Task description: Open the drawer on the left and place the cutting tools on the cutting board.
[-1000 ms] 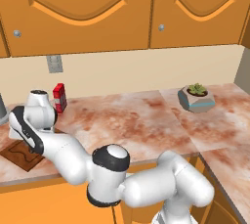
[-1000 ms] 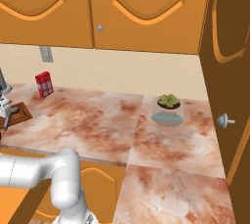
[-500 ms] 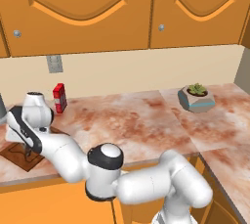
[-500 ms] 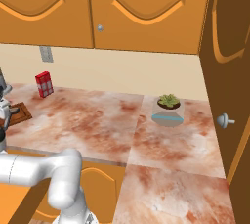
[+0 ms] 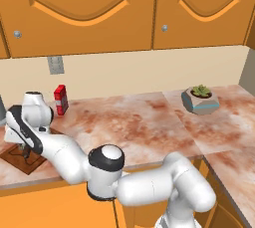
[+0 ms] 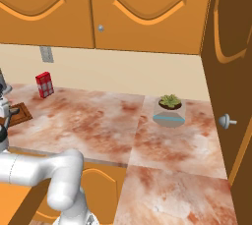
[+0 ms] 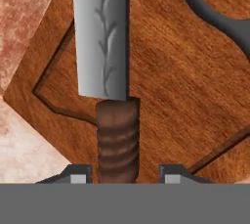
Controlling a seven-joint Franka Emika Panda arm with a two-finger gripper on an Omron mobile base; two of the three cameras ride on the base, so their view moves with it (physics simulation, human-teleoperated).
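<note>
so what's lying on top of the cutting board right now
On the cutting board lies the knife, its handle between the tool's parted fingers. A dark grey curved metal piece, probably the peeler, rests on the board too, though most of it is cut off.

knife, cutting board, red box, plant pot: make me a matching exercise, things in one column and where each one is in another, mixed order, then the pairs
Things:
1. knife
2. cutting board
3. red box
4. plant pot

Places:
A. right side of the counter
B. by the wall, under the outlet
C. lying on the board, handle between the gripper's parted fingertips
D. left end of the counter, under the hand

Pairs: 1-C, 2-D, 3-B, 4-A
</note>
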